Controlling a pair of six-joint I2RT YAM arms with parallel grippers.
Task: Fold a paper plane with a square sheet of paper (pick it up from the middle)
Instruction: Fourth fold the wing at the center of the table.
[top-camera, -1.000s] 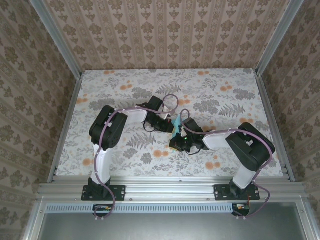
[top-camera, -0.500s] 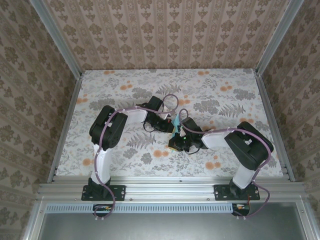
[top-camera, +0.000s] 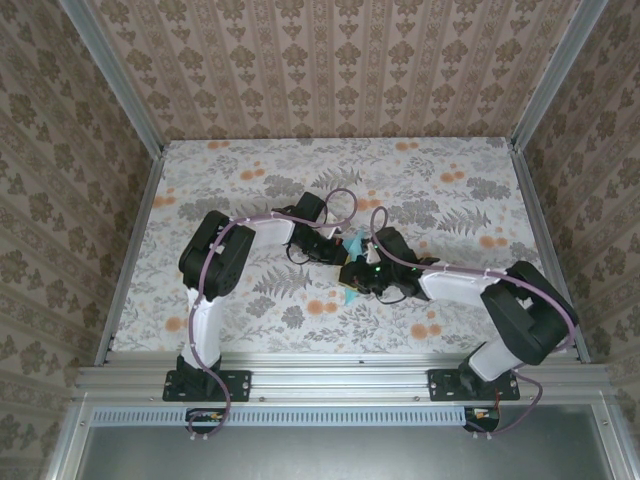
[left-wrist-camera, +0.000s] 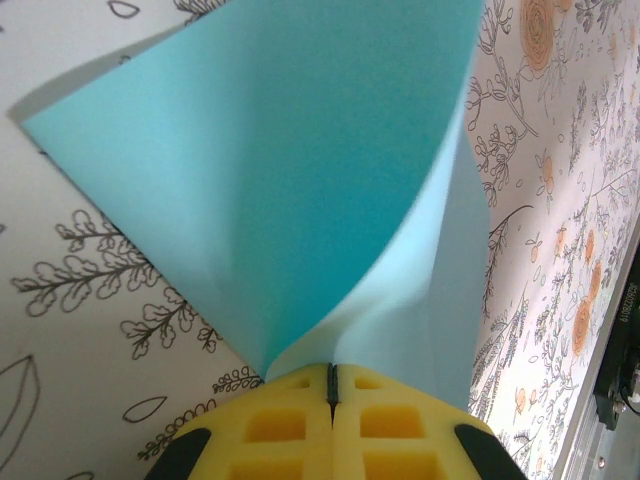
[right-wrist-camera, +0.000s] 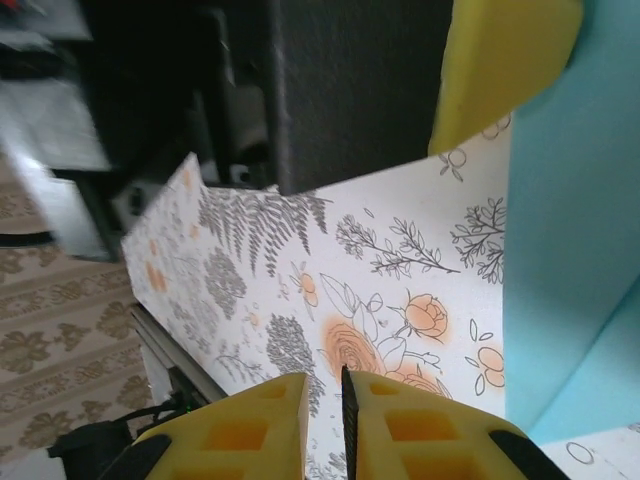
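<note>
We see our left tool (left-wrist-camera: 331, 375) clamped on the turquoise paper plane (left-wrist-camera: 300, 180) above the mid-tabletop (right-wrist-camera: 380, 250); our right tool (right-wrist-camera: 323, 385), pads barely parted and empty, sits just beside it.

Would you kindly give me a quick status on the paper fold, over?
Left end effector shut on turquoise paper. Right end effector slightly parted, empty, beside the paper. Nothing seen in the way.

R arm (top-camera: 470, 285) swung its elbow out right & down in top view, stretching flatter, while R gripper (right-wrist-camera: 322, 385) rose off the table, shifting slightly up in the view, & its jaws went from nearly closed to a thin gap w/ nothing between.
</note>
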